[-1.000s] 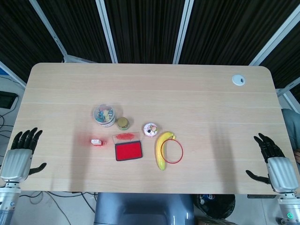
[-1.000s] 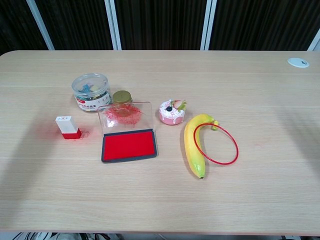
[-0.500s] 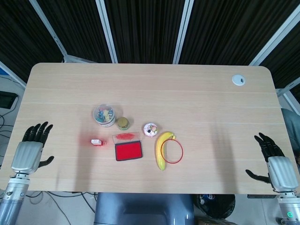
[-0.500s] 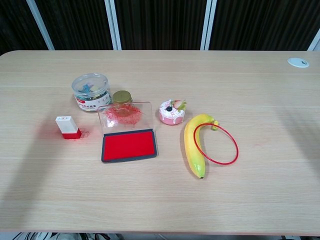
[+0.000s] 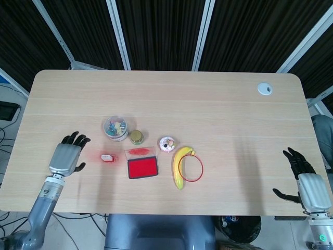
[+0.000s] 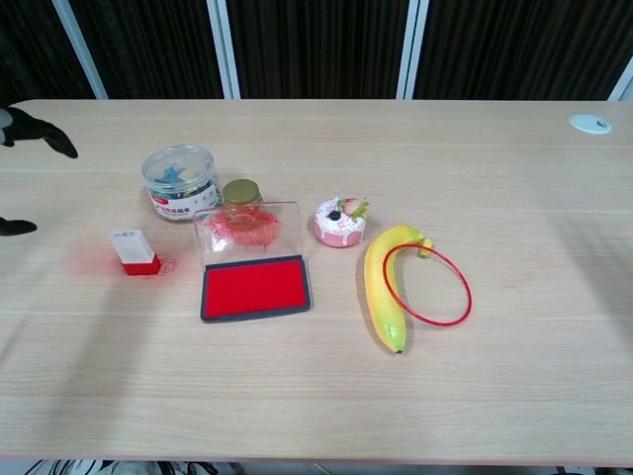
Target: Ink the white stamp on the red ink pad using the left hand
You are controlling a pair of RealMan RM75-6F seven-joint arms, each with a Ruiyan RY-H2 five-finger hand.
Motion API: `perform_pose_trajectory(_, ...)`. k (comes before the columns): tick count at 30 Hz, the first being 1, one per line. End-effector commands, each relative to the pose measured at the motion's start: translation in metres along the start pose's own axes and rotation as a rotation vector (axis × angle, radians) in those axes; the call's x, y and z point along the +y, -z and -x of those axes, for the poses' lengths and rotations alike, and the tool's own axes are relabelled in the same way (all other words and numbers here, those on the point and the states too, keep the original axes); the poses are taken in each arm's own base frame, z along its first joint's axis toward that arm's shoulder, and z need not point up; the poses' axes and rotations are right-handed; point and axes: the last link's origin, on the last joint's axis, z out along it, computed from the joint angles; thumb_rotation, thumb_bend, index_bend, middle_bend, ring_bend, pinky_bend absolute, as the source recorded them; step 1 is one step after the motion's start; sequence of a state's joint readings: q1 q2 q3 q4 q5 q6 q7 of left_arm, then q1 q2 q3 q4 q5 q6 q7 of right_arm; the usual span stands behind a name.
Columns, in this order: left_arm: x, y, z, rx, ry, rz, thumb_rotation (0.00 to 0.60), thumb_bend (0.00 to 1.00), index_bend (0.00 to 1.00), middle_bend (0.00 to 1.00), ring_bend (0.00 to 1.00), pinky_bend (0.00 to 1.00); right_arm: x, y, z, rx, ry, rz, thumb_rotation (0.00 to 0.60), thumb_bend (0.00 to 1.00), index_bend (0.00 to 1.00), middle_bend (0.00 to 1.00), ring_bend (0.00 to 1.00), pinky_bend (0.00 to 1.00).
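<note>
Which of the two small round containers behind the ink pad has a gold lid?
The small jar, directly behind the pad's raised lid; the clear tub left of it is bigger.

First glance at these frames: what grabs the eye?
The open red ink pad sits mid-table, with the small white stamp on its red base to its left. A yellow banana lies to the right of the pad, with a red ring against it. The left hand hovers, holding nothing, just left of the stamp.
</note>
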State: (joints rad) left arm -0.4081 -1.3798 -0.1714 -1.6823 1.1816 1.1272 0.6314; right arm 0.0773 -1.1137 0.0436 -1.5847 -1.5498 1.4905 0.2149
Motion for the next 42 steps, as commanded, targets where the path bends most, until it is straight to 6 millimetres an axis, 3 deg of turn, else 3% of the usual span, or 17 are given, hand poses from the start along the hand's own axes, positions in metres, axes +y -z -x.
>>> perform_pose_trajectory(1, 0.01, -0.013, 0.004, -0.023, -0.013, 0.013, 0.6, 0.2, 0.27, 0.22, 0.12, 0.22, 0.0, 0.0, 0.0, -0.001, -0.001, 0.001, 0.6, 0.11, 0.0, 0.0, 0.0, 0.18)
perform_pose_trajectory(20, 0.042, -0.032, 0.038, -0.125, -0.061, 0.045, 0.6, 0.27, 0.35, 0.31, 0.15, 0.25, 0.001, -0.001, 0.0, -0.005, -0.011, 0.007, 0.6, 0.11, 0.0, 0.0, 0.0, 0.18)
perform_pose_trajectory(42, 0.058, -0.041, 0.05, -0.124, -0.072, 0.056, 0.6, 0.35, 0.42, 0.41, 0.18, 0.27, 0.001, -0.001, 0.0, -0.006, -0.023, 0.011, 0.6, 0.12, 0.0, 0.0, 0.0, 0.18)
